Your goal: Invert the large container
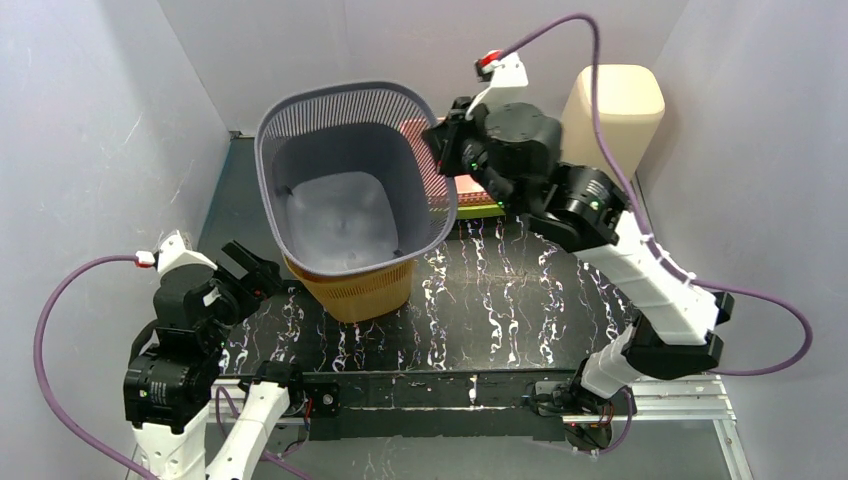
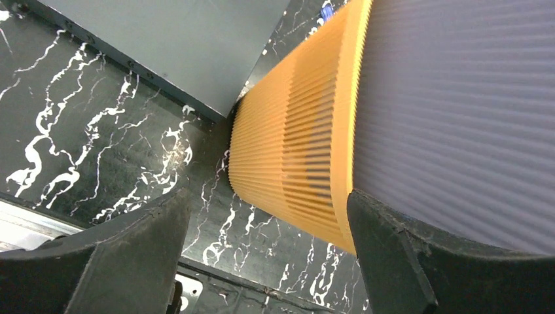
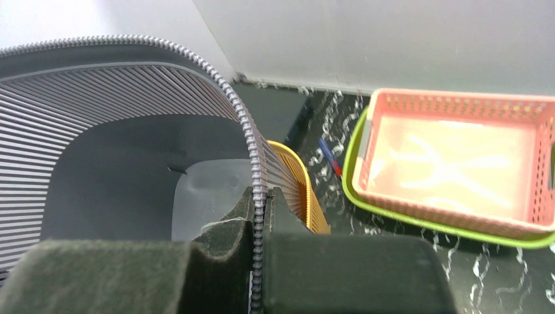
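On the top camera my right gripper (image 1: pixel 441 146) is clamped on the right rim of the large grey container (image 1: pixel 338 108), which stands mouth-up and tilted, its base nested in an orange basket (image 1: pixel 362 292). My left gripper (image 1: pixel 256 271) hangs just beside that basket, jaws spread wide, holding nothing.

Left wrist: orange ribs show between the parted fingers; I can't tell whether they touch.

Right wrist: the fingers pinch the beaded rim, one inside, one outside.
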`<action>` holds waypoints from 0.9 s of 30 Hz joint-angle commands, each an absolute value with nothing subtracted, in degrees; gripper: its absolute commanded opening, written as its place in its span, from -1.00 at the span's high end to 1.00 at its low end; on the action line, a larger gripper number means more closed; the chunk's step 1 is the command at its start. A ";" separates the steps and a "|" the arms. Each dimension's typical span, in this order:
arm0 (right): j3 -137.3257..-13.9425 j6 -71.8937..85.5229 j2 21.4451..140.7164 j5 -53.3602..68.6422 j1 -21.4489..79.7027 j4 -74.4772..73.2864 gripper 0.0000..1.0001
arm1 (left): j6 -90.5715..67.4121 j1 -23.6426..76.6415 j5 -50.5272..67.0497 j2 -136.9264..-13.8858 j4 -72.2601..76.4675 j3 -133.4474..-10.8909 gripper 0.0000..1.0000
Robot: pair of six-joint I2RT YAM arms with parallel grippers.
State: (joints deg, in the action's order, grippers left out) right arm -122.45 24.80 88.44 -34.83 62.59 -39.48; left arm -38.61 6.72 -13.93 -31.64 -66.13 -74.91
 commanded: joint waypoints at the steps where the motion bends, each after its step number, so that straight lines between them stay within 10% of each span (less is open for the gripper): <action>1: -124.70 25.21 81.69 -34.93 62.20 -21.27 0.97 | -39.29 6.86 -10.73 -32.35 -64.59 -73.56 -0.74; 27: -121.14 4.72 63.72 -53.14 62.20 -22.87 0.97 | -41.65 6.77 -3.56 -38.50 -54.76 -65.66 -0.38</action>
